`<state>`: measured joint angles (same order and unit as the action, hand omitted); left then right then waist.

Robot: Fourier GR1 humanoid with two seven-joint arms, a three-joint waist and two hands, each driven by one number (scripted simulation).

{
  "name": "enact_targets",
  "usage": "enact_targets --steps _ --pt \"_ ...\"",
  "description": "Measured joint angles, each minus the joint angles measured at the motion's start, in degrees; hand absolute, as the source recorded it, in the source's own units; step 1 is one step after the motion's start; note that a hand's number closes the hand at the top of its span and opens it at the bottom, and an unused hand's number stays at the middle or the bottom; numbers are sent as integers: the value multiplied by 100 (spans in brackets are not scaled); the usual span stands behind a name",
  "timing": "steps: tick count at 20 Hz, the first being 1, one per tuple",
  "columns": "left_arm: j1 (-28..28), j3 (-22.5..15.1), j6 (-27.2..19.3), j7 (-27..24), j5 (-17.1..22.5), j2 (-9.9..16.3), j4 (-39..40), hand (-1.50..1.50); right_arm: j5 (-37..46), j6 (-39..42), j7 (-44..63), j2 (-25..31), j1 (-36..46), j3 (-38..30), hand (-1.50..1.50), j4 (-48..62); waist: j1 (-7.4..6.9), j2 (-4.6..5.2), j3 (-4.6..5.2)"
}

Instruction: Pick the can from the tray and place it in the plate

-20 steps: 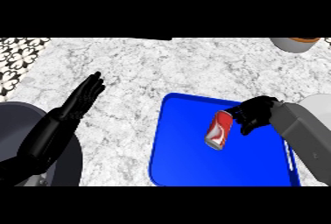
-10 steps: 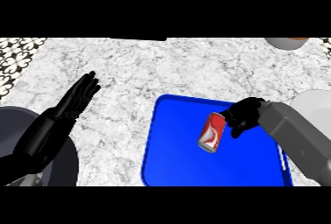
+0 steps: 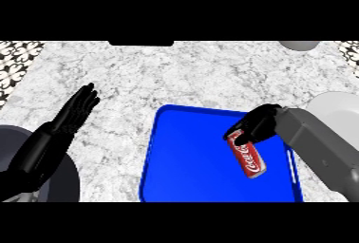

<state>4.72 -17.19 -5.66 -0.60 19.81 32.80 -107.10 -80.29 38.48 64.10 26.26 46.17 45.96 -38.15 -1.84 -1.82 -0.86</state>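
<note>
1. broadly, the marbled grey-white desk (image 3: 182, 76) fills the view; its left edge gives way to a black-and-white patterned floor (image 3: 14, 61), and a dark shape at the far edge is cut off by the top of the view.
2. next in size, the blue tray (image 3: 189, 161) lies on the near right part of the desk, its near edge cut off at the bottom of the view and its right rim partly hidden by the grey right forearm.
3. a white plate (image 3: 340, 107) shows at the right edge, just beyond the tray; much of it is hidden behind the forearm and cut off by the view's side. another pale round thing (image 3: 301, 45) sits at the far right corner, only partly in view, so what it is cannot be told.
4. the left hand (image 3: 77, 111) shows at the left over the desk, fingers straight and together, resting well apart from the tray.
5. the right hand (image 3: 256, 126) is over the tray's right part, fingers curled round the can's top end.
6. the can (image 3: 247, 159) is red with white coca-cola lettering; over the tray, its long axis runs near-to-far, tilted, with the held end farther and leftward and the free end pointing toward the near right. its upper end is hidden by the fingers.
</note>
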Motion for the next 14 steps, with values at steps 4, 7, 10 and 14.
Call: enact_targets --steps 4,7,10,14 --pt "-213 95 -73 0 51 132 38 0 804 545 -633 196 132 465 150 -600 238 -102 -30" --pt "-328 97 -113 66 67 188 131 0 1530 1007 -1139 379 553 645 150 -1272 455 -419 -41" --pt "-419 114 -155 132 68 226 245 0 2151 1308 -1487 581 1005 621 150 -1920 683 -710 -52" --pt "-547 158 -222 196 39 274 423 0 2863 1534 -1828 941 1573 304 150 -2782 1005 -933 -78"
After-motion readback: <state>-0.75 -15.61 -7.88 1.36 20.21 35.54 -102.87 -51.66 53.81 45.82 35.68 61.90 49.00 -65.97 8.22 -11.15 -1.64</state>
